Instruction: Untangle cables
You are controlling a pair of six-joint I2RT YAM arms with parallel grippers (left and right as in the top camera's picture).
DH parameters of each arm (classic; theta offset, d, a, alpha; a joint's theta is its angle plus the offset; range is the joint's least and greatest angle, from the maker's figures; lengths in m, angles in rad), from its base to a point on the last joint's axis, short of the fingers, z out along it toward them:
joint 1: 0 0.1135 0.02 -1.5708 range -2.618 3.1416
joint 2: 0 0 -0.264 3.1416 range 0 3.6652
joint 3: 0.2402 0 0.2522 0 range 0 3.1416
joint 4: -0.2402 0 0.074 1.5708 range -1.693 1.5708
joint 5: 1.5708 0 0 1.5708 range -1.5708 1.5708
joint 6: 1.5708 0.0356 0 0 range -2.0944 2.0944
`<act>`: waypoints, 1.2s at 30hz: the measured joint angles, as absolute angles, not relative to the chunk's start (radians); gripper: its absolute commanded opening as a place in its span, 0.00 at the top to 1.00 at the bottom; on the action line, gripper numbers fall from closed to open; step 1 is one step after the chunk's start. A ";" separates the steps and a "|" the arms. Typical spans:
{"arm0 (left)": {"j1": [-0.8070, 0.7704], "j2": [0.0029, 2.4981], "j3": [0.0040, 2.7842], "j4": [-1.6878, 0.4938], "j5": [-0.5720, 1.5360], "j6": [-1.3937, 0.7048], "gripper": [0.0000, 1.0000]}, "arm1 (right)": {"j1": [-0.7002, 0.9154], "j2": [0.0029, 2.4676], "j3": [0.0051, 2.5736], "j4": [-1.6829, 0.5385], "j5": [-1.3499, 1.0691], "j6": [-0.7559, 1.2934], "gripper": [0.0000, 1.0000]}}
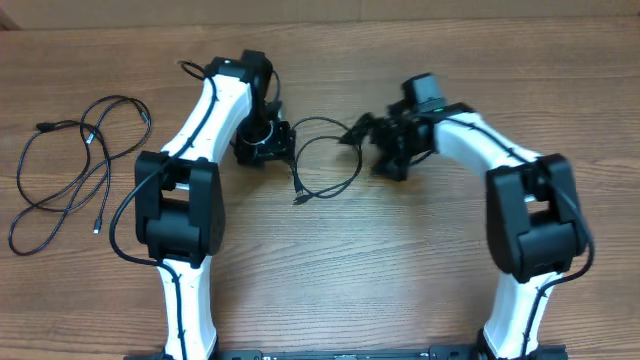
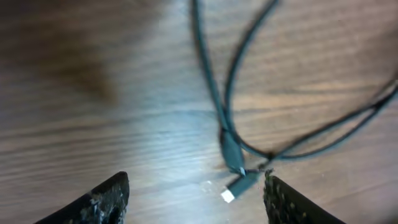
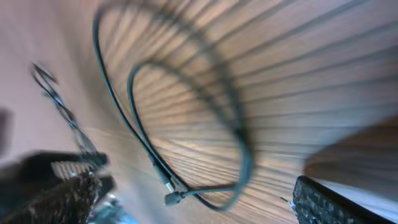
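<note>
Left claw (image 2: 194, 193) hangs open over the crossed plugs (image 2: 235, 168) of a cable loop (image 1: 325, 160). Right claw (image 3: 199, 190), across it, gapes too, holding nothing. More cables (image 1: 70, 170) lie well apart, far left. Looks like the picking-apart step: next, pinch one plug cleanly and draw it clear.

place: robot lab bench
surface: wood-grain table (image 1: 340, 270)
rig: white-and-black left arm (image 1: 213, 112) and right arm (image 1: 470, 135), both based at the table's near edge
on the table: loose black cables (image 1: 296, 188)
</note>
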State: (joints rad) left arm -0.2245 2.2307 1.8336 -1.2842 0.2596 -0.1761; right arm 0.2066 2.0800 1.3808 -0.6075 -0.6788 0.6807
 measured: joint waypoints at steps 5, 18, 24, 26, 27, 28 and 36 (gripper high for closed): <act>-0.313 2.231 1.834 -1.312 0.271 -0.176 0.36 | 0.019 2.081 1.386 -0.728 -0.643 0.645 0.00; -0.481 2.231 1.796 -1.278 0.089 -0.406 0.44 | -0.075 2.064 1.420 -0.768 -0.348 0.615 0.00; -0.551 2.231 1.776 -1.219 0.073 -0.213 0.36 | -0.075 2.064 1.420 -0.762 -0.336 0.610 0.00; -0.561 2.231 1.775 -1.219 0.082 -0.101 0.35 | -0.075 2.064 1.420 -0.762 -0.336 0.609 0.00; -0.564 2.231 1.775 -1.216 0.086 -0.060 0.35 | -0.075 2.064 1.420 -0.762 -0.336 0.609 0.00; -0.564 2.231 1.775 -1.207 0.087 -0.019 0.36 | -0.075 2.064 1.420 -0.762 -0.336 0.609 0.00; -0.563 2.231 1.708 -1.057 0.101 0.173 0.37 | -0.075 2.064 1.420 -0.762 -0.336 0.609 0.00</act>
State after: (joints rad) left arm -0.5632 2.2307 1.7084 -1.0569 0.1013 0.1726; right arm -0.0753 2.0636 1.4204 -0.7620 -0.3359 0.6090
